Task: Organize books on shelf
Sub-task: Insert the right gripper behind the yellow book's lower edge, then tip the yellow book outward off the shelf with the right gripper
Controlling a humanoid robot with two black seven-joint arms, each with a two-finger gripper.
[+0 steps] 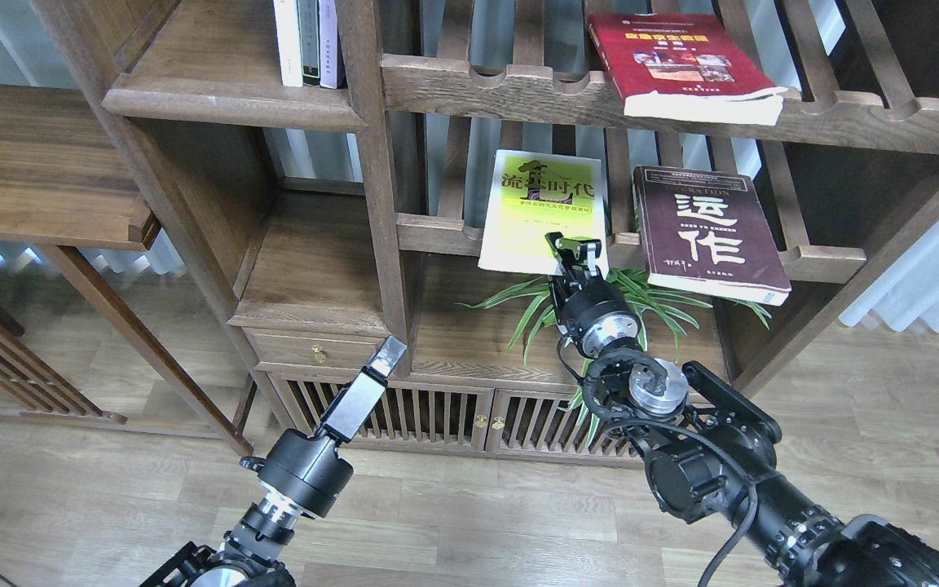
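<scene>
Item one, yellow-green book [541, 214]: lies flat and tilted on the middle slatted rack [429, 232], its near edge hanging over the rack's front rail. Item two, dark maroon book [706, 234]: same rack, toward the right end, apart from item one, its near right corner overhanging the front rail. Item three, red book [677, 63]: on the upper slatted rack [518, 90], right of centre, white page edge past the front rail. Item four, plank shelf [315, 261]: solid flat board in the left compartment of the bookcase, below and left of the racks. Upright thin books [306, 41]: standing at the right end of the upper left board. Green plant [657, 297]: in the compartment beneath the middle rack. Right claw [575, 254]: at the lower right corner of the yellow-green book, fingers parted slightly on either side of that corner; whether they are pressing on the book I cannot tell. Left claw [392, 352]: raised in front of the small drawer [306, 352], well clear of all books, seen end-on; whether parted or closed I cannot tell.
</scene>
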